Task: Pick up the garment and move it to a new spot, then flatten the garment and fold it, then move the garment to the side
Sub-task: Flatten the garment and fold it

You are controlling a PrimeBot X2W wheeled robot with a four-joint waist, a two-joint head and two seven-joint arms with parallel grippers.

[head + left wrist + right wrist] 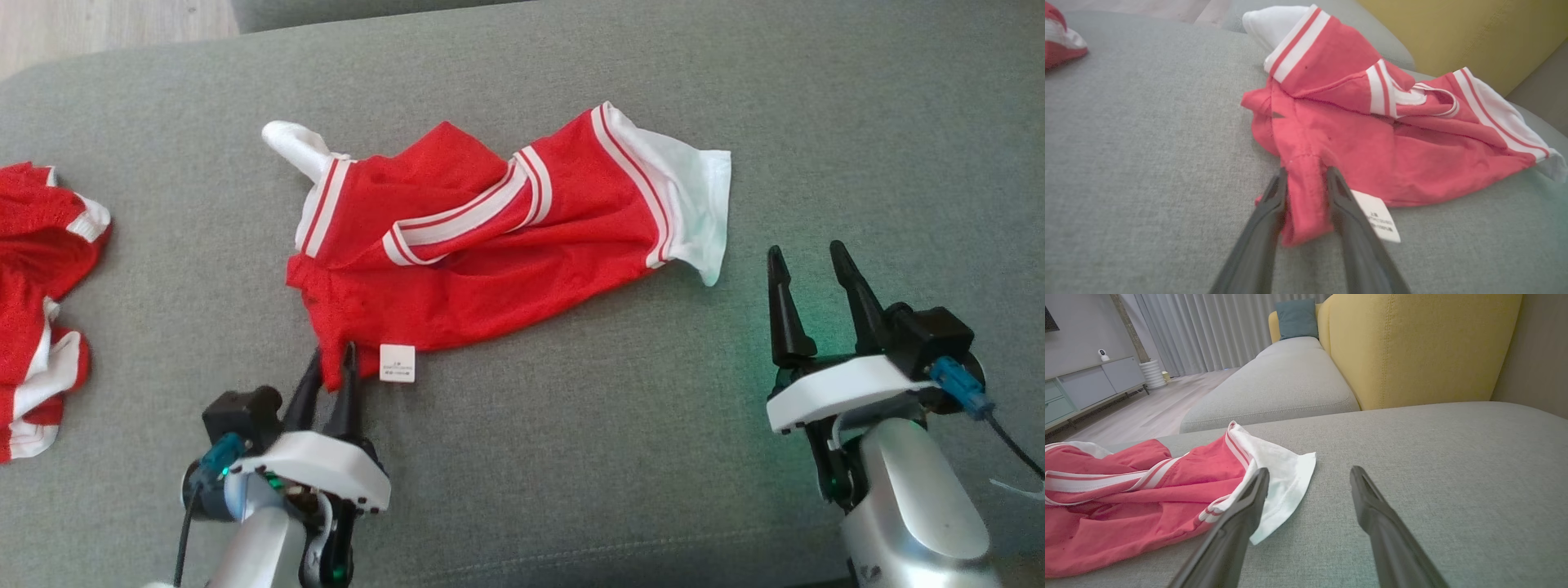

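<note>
Head view: the garment lies crumpled across the middle of a grey sofa cushion, red mesh w/ white stripe trim. White lining sticks out at its right end and a white bit at the upper left. A small white label sits at the near edge, just beside the L gripper.

L wrist view: the L gripper has its fingers pressed in on both sides of a raised fold at the garment's near left corner. Red cloth is pinched btw them and the label is just to the right of the right-hand finger.

R gripper is over bare cushion, fingers wide apart, nothing btw them, near the white lining end but not touching it. In the R wrist view one finger overlaps the garment's lining in the frame. A yellow backrest stands behind.

A 2nd red-and-white garment lies at the cushion's far left, well apart.
</note>
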